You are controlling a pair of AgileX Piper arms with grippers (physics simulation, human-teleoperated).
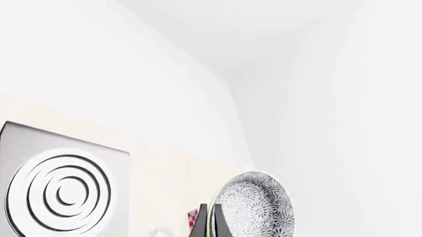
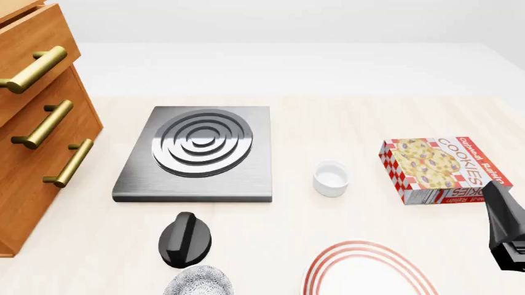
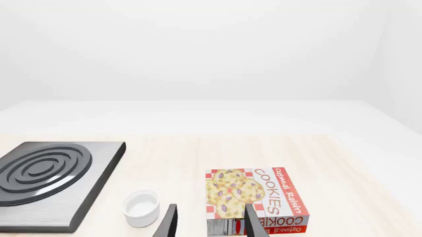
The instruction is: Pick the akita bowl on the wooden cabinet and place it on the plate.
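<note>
The akita bowl, white with a fine black floral pattern, is off the wooden cabinet and sits low at the front, left of the plate. My left gripper reaches down to it. In the left wrist view the bowl is tilted on edge, and the left gripper is shut on its rim. The plate, white with red rings, is cut off by the front view's lower edge. My right gripper is open with nothing in it, and its arm is at the far right.
A grey square stove lies in the middle of the table. A small white cup stands to its right, and a cookies box lies further right. The cabinet's brass handles stick out on the left.
</note>
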